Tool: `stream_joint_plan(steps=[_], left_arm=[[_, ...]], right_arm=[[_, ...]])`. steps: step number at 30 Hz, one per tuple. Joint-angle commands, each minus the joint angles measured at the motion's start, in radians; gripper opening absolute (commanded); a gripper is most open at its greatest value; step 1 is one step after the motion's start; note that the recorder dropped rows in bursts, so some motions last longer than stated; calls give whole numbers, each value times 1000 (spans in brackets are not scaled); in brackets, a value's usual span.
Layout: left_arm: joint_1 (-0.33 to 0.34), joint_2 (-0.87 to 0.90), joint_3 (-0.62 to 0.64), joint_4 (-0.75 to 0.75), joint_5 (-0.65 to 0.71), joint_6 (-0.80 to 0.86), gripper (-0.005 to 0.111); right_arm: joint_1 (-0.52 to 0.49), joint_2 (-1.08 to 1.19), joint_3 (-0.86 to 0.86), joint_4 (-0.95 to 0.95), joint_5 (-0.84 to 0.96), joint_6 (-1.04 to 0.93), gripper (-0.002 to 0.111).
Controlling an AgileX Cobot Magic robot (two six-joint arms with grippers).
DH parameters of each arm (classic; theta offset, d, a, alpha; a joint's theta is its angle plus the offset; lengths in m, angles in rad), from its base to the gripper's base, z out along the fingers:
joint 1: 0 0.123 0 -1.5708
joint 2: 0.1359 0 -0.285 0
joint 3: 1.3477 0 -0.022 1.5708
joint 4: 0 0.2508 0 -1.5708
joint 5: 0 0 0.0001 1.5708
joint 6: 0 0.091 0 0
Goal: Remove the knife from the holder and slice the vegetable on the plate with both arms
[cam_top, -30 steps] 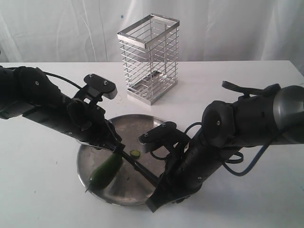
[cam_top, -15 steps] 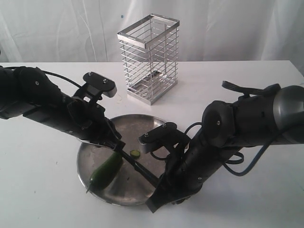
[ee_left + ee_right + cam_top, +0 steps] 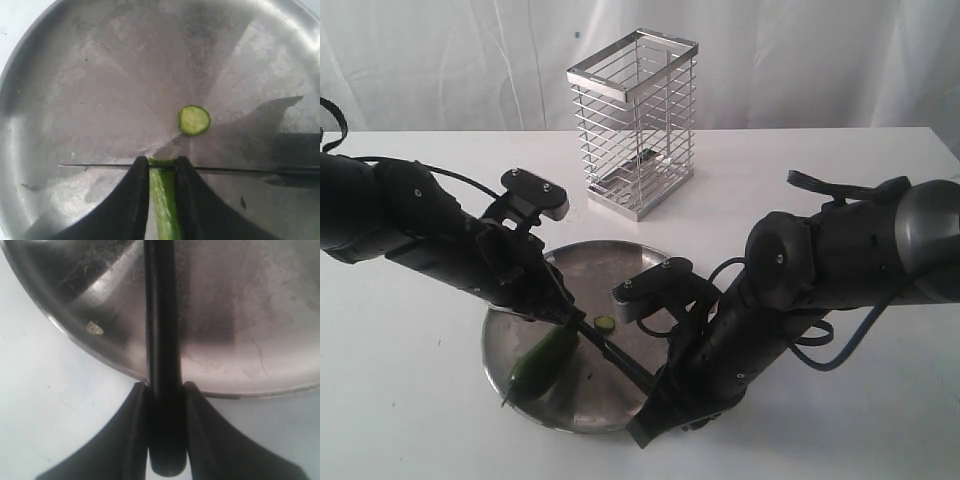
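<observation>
Now, line by line:
Left tool (image 3: pixel 161 172): my two dark fingers are clamped on the vegetable (image 3: pixel 165 205), gripping it just behind its cut end.
Right tool (image 3: pixel 162 395): clamped on the knife's black handle at the plate's edge.
Knife (image 3: pixel 615 358): it runs from my right tool across the plate, its thin blade lying right across the vegetable's cut face.
Vegetable: dark green, on the plate's left part in the exterior view, its pointed stem tip past the rim.
Slice (image 3: pixel 194 120): one pale-green round lies flat on the plate, just beyond the blade.
Plate (image 3: pixel 620 260): round steel, on the white worktop (image 3: pixel 410 420).
Holder (image 3: pixel 633 122): upright wire basket behind the plate, apart from it.
</observation>
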Motion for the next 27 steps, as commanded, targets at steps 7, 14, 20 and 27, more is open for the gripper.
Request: stream_joint_plan(steps=[7, 14, 20, 27], left_arm=[[1, 99, -7, -17, -49, -8, 24], [1, 131, -7, -17, -50, -8, 24], [1, 63, -7, -17, -43, -8, 24], [1, 11, -7, -14, -47, -4, 24]], right_arm=[[1, 0, -2, -16, 34, -1, 0], [1, 0, -2, -22, 53, -1, 0], [1, 0, -2, -26, 59, -1, 0], [1, 0, -2, -26, 62, -1, 0]])
